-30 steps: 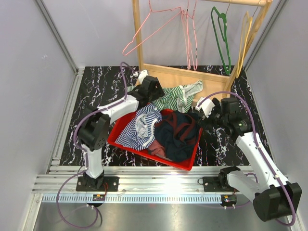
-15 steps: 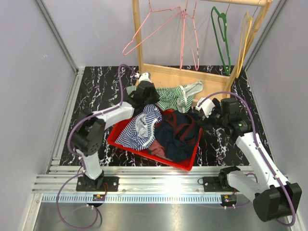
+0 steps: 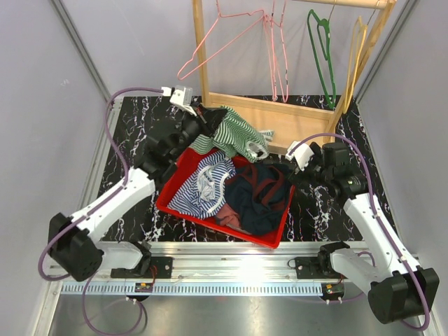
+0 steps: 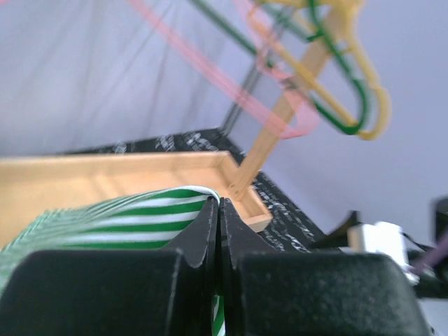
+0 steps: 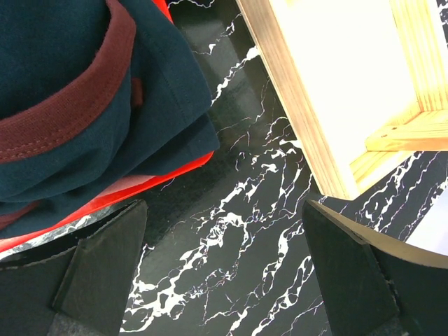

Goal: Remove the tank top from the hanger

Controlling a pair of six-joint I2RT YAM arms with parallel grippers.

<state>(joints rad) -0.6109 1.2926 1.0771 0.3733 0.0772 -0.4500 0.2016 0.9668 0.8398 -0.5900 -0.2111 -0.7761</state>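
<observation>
The tank top, green and white striped, hangs bunched over the back edge of the red tray. My left gripper is shut on its upper left corner and holds it off the table. In the left wrist view the jaws are pressed together with the striped cloth pinched between them. Pink wire hangers, a green hanger and a yellow hanger hang bare on the wooden rack. My right gripper is open and empty over the marble table.
The red tray holds a blue striped garment and a navy garment with maroon trim. The rack's wooden base frame lies behind the tray. Grey walls close in both sides.
My left gripper closed on the tank top, then the arm swung up and toward the rack, pulling the cloth off the rack's base into a raised bunch. The right arm stayed still.
</observation>
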